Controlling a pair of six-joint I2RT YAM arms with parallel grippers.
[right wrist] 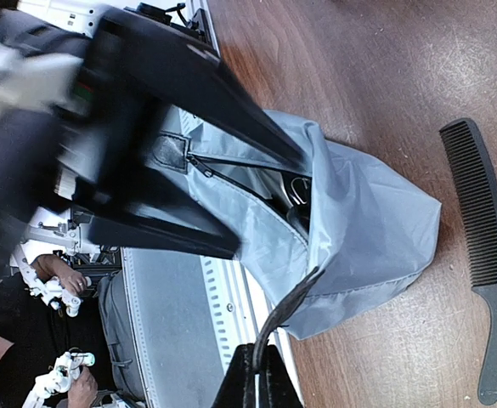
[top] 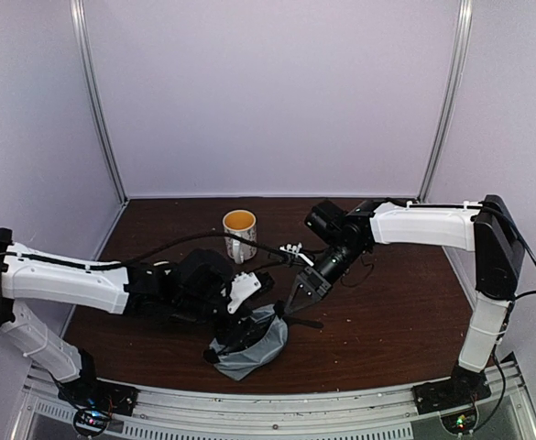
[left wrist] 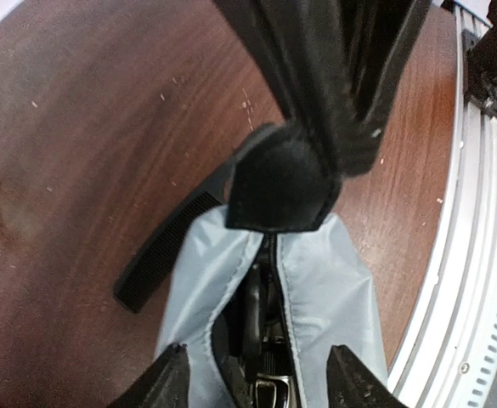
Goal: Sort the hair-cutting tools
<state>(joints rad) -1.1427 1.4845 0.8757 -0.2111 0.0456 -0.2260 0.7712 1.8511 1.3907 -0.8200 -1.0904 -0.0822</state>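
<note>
Grey fabric fills both wrist views: the grey fabric zip pouch point(right wrist: 375, 221) lies unzipped close to the near edge of the dark brown wooden tabletop point(top: 387, 321), about midway along it. The right gripper point(right wrist: 256, 378) has its fingers pressed together on the thin black strap point(right wrist: 282, 310) at one end of the pouch, and the strap runs taut. The right wrist view shows this pinch close up.

The left gripper point(left wrist: 265, 382) is spread, one finger on each side of the zip opening, holding nothing. The left wrist view shows the gap between the fingers. In the top view the gap is lost against the dark arm.

The long thin black comb point(right wrist: 482, 255) lies flat on the tabletop just beside the pouch, on the side away from the near edge. The right wrist view shows a strip of bare wood between comb and pouch. In the left wrist view the comb's handle end runs behind the pouch's end.

Through the open zip both wrist views show shiny metal parts point(right wrist: 295, 191), too hidden to name.

Only the top view shows the cream mug point(top: 240, 229) with a yellow-orange inside. It stands upright toward the far edge, well apart from the pouch.
</note>
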